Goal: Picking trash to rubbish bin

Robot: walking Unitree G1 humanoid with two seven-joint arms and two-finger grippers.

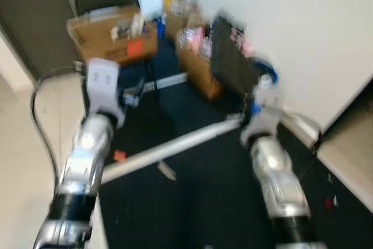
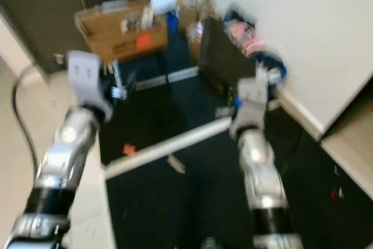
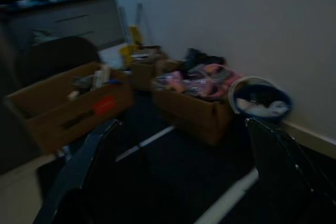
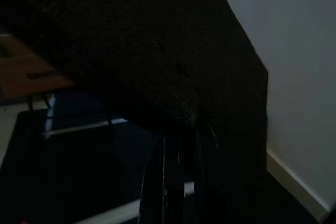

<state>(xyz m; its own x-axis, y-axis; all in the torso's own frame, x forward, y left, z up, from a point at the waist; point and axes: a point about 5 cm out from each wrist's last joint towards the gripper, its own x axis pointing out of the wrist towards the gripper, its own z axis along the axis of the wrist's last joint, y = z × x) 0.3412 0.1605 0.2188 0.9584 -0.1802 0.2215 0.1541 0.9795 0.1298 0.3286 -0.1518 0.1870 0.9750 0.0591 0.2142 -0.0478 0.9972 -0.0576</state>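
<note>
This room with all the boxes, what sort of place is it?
Probably a storage corner of a home: open cardboard boxes full of odds and ends, a round bin against the white wall, and a dark mat on the floor.

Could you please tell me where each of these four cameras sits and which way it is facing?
Left eye view: head, looking down at the dark mat; both silver arms show.
Right eye view: same scene, shifted sideways.
Left wrist view: along the open left gripper toward the blue bin by the wall.
Right wrist view: along the right gripper, shut on a black sheet.
Shared: cardboard boxes.
</note>
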